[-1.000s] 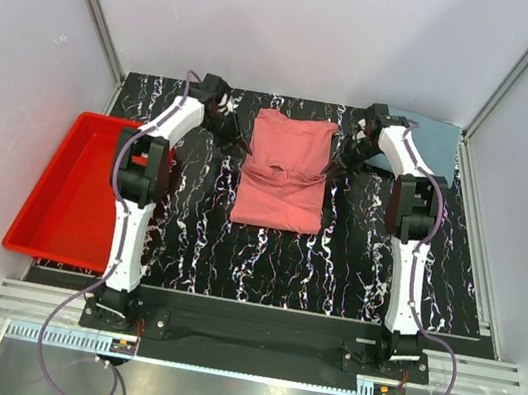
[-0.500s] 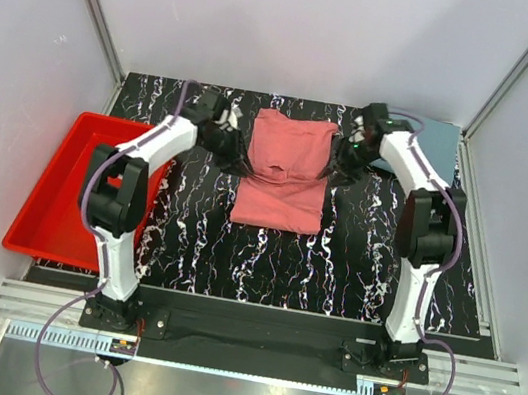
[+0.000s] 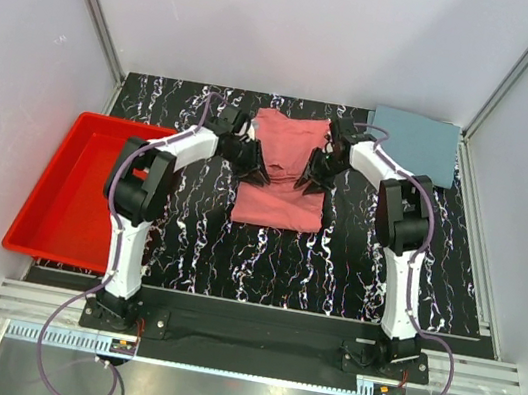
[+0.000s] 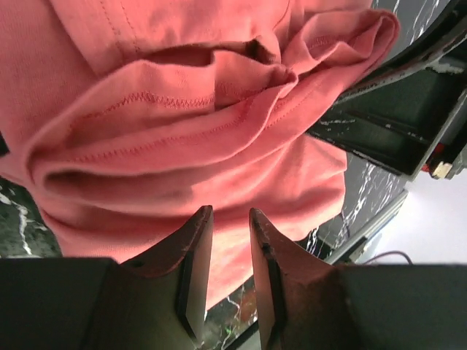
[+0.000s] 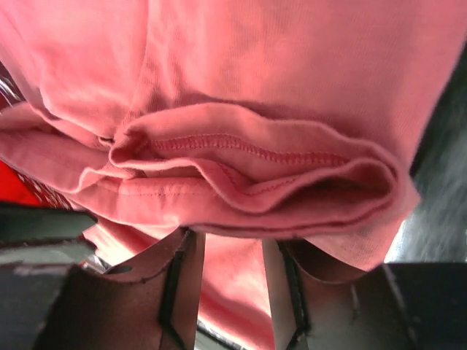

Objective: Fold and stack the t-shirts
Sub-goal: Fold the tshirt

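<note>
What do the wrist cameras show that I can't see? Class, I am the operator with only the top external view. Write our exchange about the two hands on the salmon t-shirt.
Observer: In the left wrist view, the left hand has its fingers close together, with a bunched fold of the salmon t-shirt at their tips.
Operator: And the right hand?
Observer: The right hand has its fingers apart at the edge of a roll of several fabric layers, and more shirt shows through the gap between its fingers.
Operator: Any detail on that roll?
Observer: A stitched hem runs along its top layer.
</note>
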